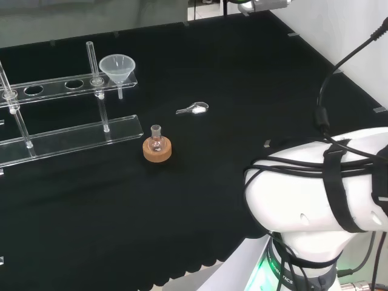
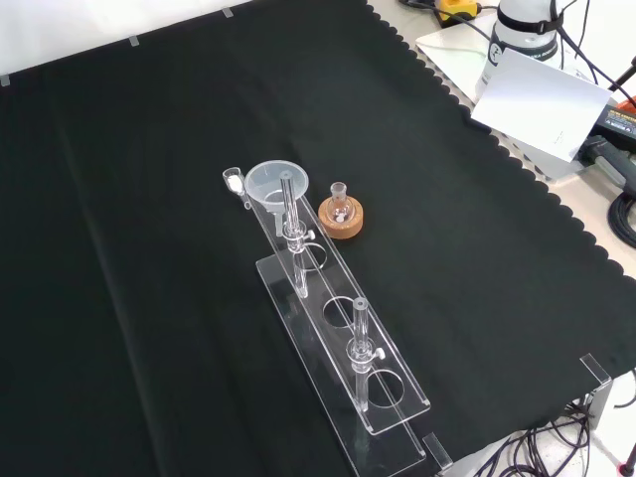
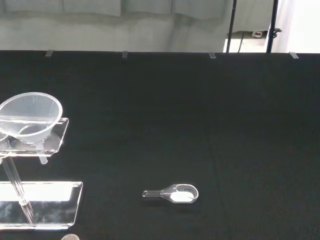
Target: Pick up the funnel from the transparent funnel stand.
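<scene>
Clear funnel (image 1: pixel 117 66), matt black cloth (image 1: pixel 242 91).

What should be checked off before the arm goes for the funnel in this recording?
1. Funnel seated in the end hole of the stand, at its right end in the head view: ok.
2. Funnel upright, mouth up, stem hanging through the top rail: ok.
3. Space above the funnel free of other ware: ok.
4. Nearby things stand apart from the funnel: the small flask on its cork ring and the clear scoop both lie off the stand: ok.
5. Upright rod stands close beside the funnel, could crowd an approach from that side: not ok.
6. Whether the hand is open and ready: cannot tell.
</scene>
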